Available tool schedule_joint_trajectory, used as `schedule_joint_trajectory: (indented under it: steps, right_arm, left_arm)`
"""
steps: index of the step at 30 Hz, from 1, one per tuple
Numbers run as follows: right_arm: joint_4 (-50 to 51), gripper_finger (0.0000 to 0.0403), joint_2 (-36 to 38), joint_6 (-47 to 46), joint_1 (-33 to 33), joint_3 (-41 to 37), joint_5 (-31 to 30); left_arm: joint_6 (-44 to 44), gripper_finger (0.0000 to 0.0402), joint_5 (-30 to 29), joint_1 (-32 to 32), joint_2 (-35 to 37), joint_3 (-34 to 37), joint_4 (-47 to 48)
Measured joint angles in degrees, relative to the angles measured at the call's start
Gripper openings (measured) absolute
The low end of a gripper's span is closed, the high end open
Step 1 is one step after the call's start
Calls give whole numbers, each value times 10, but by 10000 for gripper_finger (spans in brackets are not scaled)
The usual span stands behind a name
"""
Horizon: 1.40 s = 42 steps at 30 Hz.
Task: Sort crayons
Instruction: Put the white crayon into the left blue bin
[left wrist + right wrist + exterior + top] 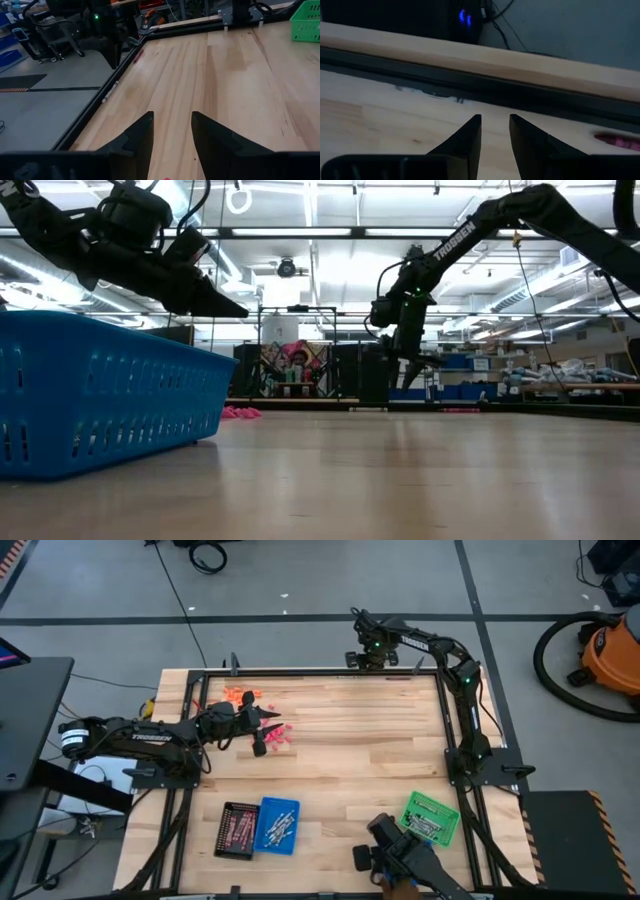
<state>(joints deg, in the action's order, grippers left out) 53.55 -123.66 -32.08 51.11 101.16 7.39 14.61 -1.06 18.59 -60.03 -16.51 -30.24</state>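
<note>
Small orange pieces and pink pieces (281,736) lie loose on the table's far left. My left gripper (171,116) hovers open beside them (270,720), nothing between its fingers. A red crayon (138,55) and a pale crayon (110,91) lie by the far rail. My right gripper (495,117) points down, open and empty, above the table's far edge (372,658). A pink-red crayon (620,141) lies on the wood beside it.
A black tray (237,829) and a blue tray (277,825) holding crayons stand side by side near the front edge. A green tray (430,817) stands at the front right. A dark frame rail (470,82) borders the table. Bare wood spans the middle.
</note>
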Motion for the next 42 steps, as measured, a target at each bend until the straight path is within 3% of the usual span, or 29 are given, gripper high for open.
schedule_joint_trajectory:
  steps: [9,14,24,42]
  right_arm:
    - [3,109,0,-22,0,0,5]
    - [51,109,0,1,4,0,20]
    - [192,109,0,75,33,0,-43]
    - [217,73,-38,98,90,1,-66]
  left_arm:
    - [0,141,0,0,0,0,1]
    - [0,141,0,0,0,0,5]
    - [0,141,0,0,0,0,5]
    - [0,141,0,0,0,0,-16]
